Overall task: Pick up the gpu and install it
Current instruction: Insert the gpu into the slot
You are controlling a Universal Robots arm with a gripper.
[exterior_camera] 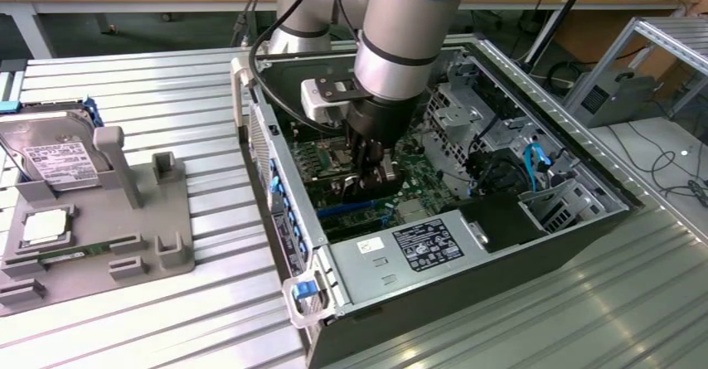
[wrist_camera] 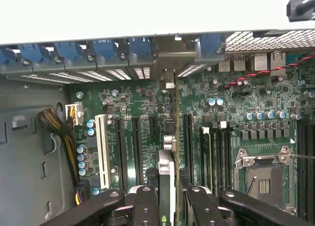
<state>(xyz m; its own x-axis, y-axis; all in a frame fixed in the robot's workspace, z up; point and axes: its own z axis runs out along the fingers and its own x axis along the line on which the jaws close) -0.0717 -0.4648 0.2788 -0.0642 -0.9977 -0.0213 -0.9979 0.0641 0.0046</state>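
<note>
Hard drive [exterior_camera: 50, 155] on grey fixture [exterior_camera: 133, 245], open computer case [exterior_camera: 575, 220]

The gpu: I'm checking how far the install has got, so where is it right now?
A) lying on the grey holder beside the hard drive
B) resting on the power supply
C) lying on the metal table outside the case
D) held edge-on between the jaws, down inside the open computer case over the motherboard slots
D: the wrist view shows the gpu edge-on between the gripper jaws above the motherboard slots, inside the computer case.

Table [exterior_camera: 133, 319] ribbed bare metal; gray holder [exterior_camera: 122, 220] matt plastic; motherboard [wrist_camera: 256, 113] green, semi-gloss; gripper [wrist_camera: 166, 196] black matt
</note>
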